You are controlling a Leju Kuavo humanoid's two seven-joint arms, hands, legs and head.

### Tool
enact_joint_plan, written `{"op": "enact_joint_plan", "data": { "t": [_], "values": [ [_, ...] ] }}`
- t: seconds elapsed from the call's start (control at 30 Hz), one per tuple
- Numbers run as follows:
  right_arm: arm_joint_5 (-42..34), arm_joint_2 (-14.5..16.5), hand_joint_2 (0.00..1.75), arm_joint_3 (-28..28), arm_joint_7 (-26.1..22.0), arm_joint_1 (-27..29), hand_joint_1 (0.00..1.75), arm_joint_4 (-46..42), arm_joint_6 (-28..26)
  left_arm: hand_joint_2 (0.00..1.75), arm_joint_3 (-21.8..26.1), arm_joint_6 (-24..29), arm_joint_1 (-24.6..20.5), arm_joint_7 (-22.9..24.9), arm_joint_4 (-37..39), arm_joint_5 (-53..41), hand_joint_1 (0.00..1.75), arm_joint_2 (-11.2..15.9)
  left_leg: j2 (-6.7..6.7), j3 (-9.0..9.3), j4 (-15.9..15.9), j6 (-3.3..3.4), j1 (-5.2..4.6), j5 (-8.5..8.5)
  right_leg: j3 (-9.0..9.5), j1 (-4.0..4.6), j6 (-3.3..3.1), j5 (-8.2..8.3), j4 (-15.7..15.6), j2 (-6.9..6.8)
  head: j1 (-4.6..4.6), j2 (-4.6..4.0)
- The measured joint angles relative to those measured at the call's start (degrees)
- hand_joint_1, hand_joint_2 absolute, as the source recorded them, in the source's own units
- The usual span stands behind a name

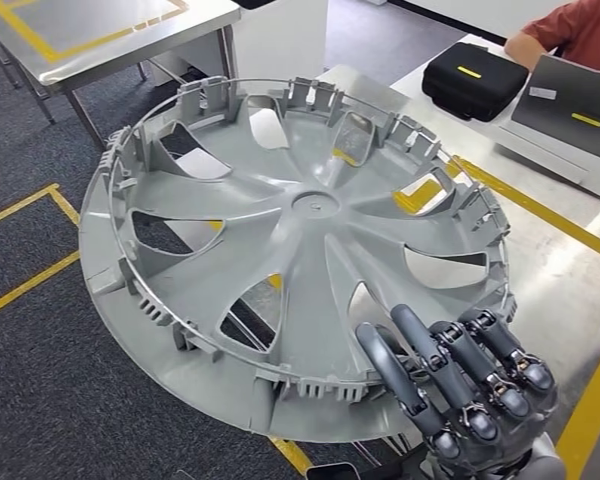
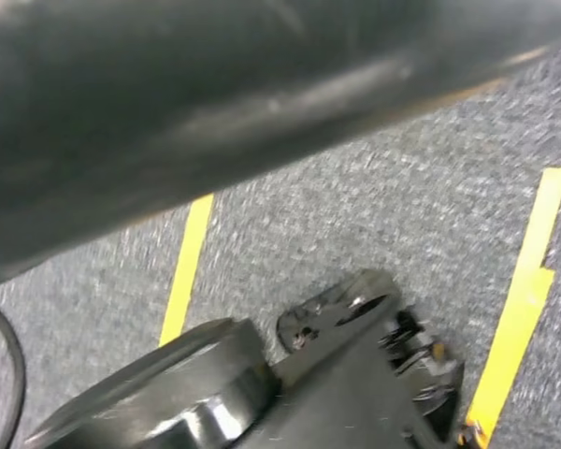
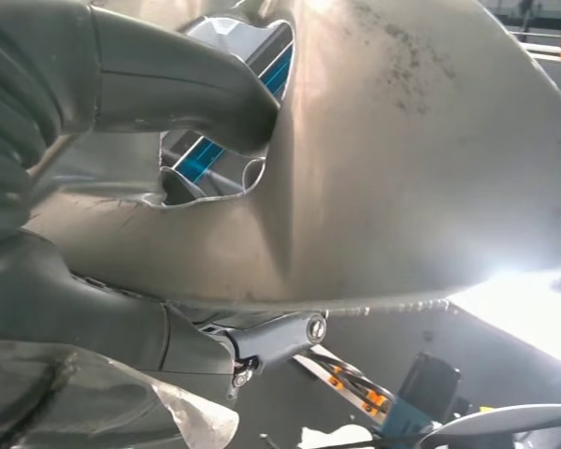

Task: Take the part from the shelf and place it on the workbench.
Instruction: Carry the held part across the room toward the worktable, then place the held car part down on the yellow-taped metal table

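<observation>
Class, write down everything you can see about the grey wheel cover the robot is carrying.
The wheel cover is a large round disc of grey plastic, inner side up, with curved spokes, open slots, a small central hub and clip tabs ringing the rim. It hangs tilted, partly above the metal workbench. The right hand grips its near edge, fingers curled over the rim, thumb on the smooth, scuffed outer face.

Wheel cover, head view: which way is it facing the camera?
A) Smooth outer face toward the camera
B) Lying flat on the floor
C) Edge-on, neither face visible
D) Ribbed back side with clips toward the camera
D: the wheel cover shows its rim clips and ribbing toward the camera, while the right hand grips its near edge, with the workbench behind.
</observation>
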Motion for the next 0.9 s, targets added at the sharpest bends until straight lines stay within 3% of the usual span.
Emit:
{"op": "enact_joint_plan", "data": {
  "t": [0.07, 0.13, 0.17, 0.2, 0.3, 0.37, 0.43, 0.47, 0.5, 0.57, 0.63, 0.67, 0.7, 0.73, 0.8, 0.87, 0.9],
  "values": [
    [0.0, 0.0, 1.75, 0.0, 0.0, -0.1, 1.75, 0.0, 0.0, 0.0, -0.3, -0.1, 0.0, 0.0, 0.0, -0.1, 0.0, -0.1, 1.63, 0.16, -0.4, 0.44, -0.03, 0.16, -2.92, 0.13, 0.43, -3.44, 6.0, -3.68, 0.16, 0.01],
    [0.0, 0.0, 1.75, 0.0, -0.1, -0.1, 1.75, 0.0, 0.0, 0.0, -0.4, -0.1, 0.1, 0.0, 0.0, -0.1, 0.0, -0.1, 3.39, 0.13, -0.4, 0.54, -0.1, 0.07, -6.33, -0.05, 0.9, -6.46, 13.0, -4.94, 0.2, 0.01],
    [0.0, 0.0, 1.75, 0.0, -0.1, 0.0, 1.75, 0.0, 0.0, 0.0, -0.5, -0.1, 0.2, 0.0, 0.0, -0.1, 0.0, -0.1, 4.26, 0.14, -0.4, 0.51, -0.1, 0.01, -7.02, -0.17, 1.12, -6.59, 14.4, -5.14, 0.2, 0.02],
    [0.0, 0.0, 1.75, 0.0, -0.1, 0.0, 1.75, 0.0, 0.0, 0.0, -0.5, -0.1, 0.2, 0.0, 0.0, -0.1, 0.0, -0.1, 5.07, 0.18, -0.3, 0.43, -0.09, -0.08, -6.53, -0.28, 1.29, -5.62, 13.6, -5.39, 0.21, 0.02],
    [0.0, 0.0, 1.75, 0.0, -0.1, 0.0, 1.75, 0.0, 0.0, 0.0, -0.7, -0.1, 0.0, 0.0, 0.0, -0.1, 0.0, -0.2, 6.88, 0.51, -0.2, -0.07, -0.06, -0.44, -0.77, -0.43, 1.42, -0.49, 3.1, -7.57, 0.23, 0.02],
    [0.0, 0.0, 1.75, 0.0, -0.1, -0.1, 1.75, 0.0, 0.0, 0.0, -0.7, -0.1, 0.0, 0.0, 0.0, -0.1, 0.0, -0.1, 7.46, 0.69, 0.0, -0.49, -0.29, -0.69, 1.47, -0.29, 1.14, 0.4, -0.8, -9.23, 0.17, 0.01],
    [0.1, 0.0, 1.75, 0.0, -0.1, -0.1, 1.75, 0.0, 0.0, 0.0, -0.7, -0.1, 0.0, 0.0, 0.0, -0.1, 0.0, -0.1, 8.33, 0.85, 0.2, -1.0, -0.58, -0.9, 1.96, -0.01, 0.46, 0.19, -1.7, -9.12, 0.07, 0.0],
    [0.1, 0.0, 1.75, 0.0, -0.1, 0.0, 1.75, 0.0, 0.0, 0.0, -0.7, -0.1, -0.1, 0.0, 0.0, -0.1, 0.0, -0.1, 8.89, 0.97, 0.3, -1.34, -0.61, -1.08, 2.04, 0.07, -0.04, 0.24, -1.8, -8.38, 0.0, 0.01],
    [0.1, 0.0, 1.75, 0.0, -0.1, 0.0, 1.75, 0.0, 0.0, 0.0, -0.7, -0.1, -0.2, 0.0, 0.0, -0.1, 0.0, -0.1, 8.61, 1.02, 0.5, -1.64, -0.47, -1.44, 2.02, 0.04, -0.36, 0.3, -1.8, -7.79, -0.01, 0.01],
    [0.1, 0.0, 1.75, 0.0, -0.1, -0.1, 1.75, 0.0, 0.0, 0.0, -0.7, -0.1, -0.3, 0.0, 0.0, -0.1, 0.0, -0.2, 6.2, -0.01, 3.5, -2.19, -0.11, -3.64, 2.09, -0.11, -1.07, 0.48, -1.9, -6.56, -0.09, 0.01],
    [0.1, 0.0, 1.75, 0.0, -0.1, -0.1, 1.75, 0.0, 0.0, 0.0, -0.7, -0.1, -0.2, 0.0, 0.0, 0.0, 0.0, -0.2, 3.53, -3.26, 10.8, -2.36, 0.04, -7.35, 2.11, -0.12, -1.53, 0.56, -1.9, -5.21, -0.17, 0.0],
    [0.1, 0.0, 1.75, 0.0, -0.1, -0.1, 1.75, 0.0, 0.0, 0.0, -0.7, -0.1, 0.0, 0.0, 0.0, 0.0, 0.0, -0.2, 3.06, -5.05, 14.5, -2.34, 0.03, -8.69, 2.11, -0.07, -1.65, 0.57, -1.9, -4.39, -0.21, 0.0],
    [0.1, 0.0, 1.75, 0.0, -0.1, -0.1, 1.75, 0.0, 0.0, 0.0, -0.7, -0.1, 0.1, 0.0, 0.0, 0.0, 0.0, -0.2, 2.88, -6.21, 16.7, -2.26, 0.01, -8.99, 2.13, -0.01, -1.68, 0.58, -1.9, -3.54, -0.21, 0.0],
    [0.1, 0.0, 1.75, 0.0, -0.1, -0.1, 1.75, 0.0, 0.0, 0.0, -0.7, -0.1, 0.1, 0.0, 0.0, 0.0, 0.0, -0.2, 2.77, -6.46, 16.8, -2.11, 0.0, -8.15, 2.18, 0.04, -1.7, 0.59, -1.9, -2.68, -0.2, 0.0],
    [0.1, 0.0, 1.75, 0.0, -0.1, -0.1, 1.75, 0.0, 0.0, 0.0, -0.7, -0.1, 0.0, 0.0, 0.0, 0.0, 0.0, -0.1, 1.79, -4.32, 11.2, -1.61, -0.02, -4.07, 2.33, 0.05, -1.68, 0.6, -1.8, -1.03, -0.21, 0.0],
    [0.1, 0.0, 1.75, 0.0, -0.1, -0.2, 1.75, 0.0, 0.0, 0.0, -0.7, -0.1, 0.0, 0.0, 0.0, 0.1, 0.0, 0.0, -1.26, -1.45, 4.2, -1.07, 0.14, -1.03, 2.21, 0.05, -1.46, 0.61, -1.7, 0.39, -0.16, 0.0],
    [0.1, 0.0, 1.75, 0.0, -0.1, -0.2, 1.75, 0.0, 0.0, 0.0, -0.7, -0.1, 0.0, 0.0, 0.0, 0.1, 0.0, 0.0, -2.44, -0.67, 2.1, -0.94, 0.17, -0.53, 1.96, -0.03, -1.22, 0.68, -1.6, 1.01, -0.15, 0.0]
  ]
}}
